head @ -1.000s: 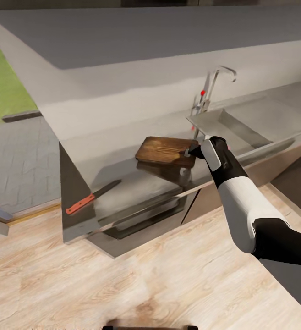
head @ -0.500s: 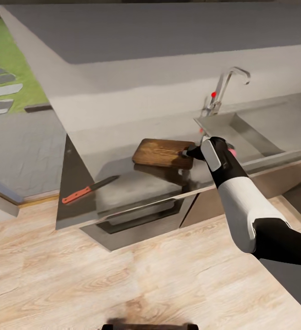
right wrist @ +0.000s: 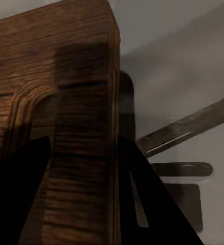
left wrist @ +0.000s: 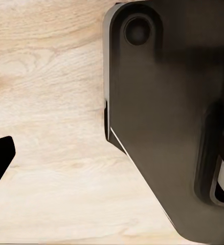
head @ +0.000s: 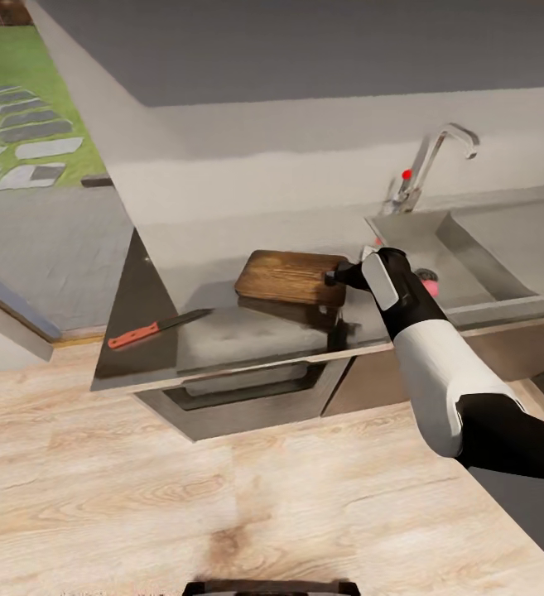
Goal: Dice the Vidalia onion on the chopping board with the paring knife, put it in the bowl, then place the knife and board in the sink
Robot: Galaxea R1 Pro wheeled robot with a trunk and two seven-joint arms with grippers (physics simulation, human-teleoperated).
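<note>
Brown wood of the board [head: 286,276] sat clamped between the right gripper's [head: 334,276] fingers at its sink-side end, lifted slightly off the countertop [head: 247,331]. Keeping it level would have helped; the left fingers' spread couldn't be judged.

Floor [head: 222,488]: pale wood planks with visible grain, running under the cabinet run; same planking in the left wrist view [left wrist: 50,102]. Wall [head: 305,157] behind the worktop: plain light grey, with a darker grey band above it. Grey cabinets [head: 247,397] below the worktop edge, one recessed dark opening. Far left, beyond the unit's end: grey paving [head: 48,240], then green grass [head: 40,99] with pale stepping stones. Light even, soft.
</note>
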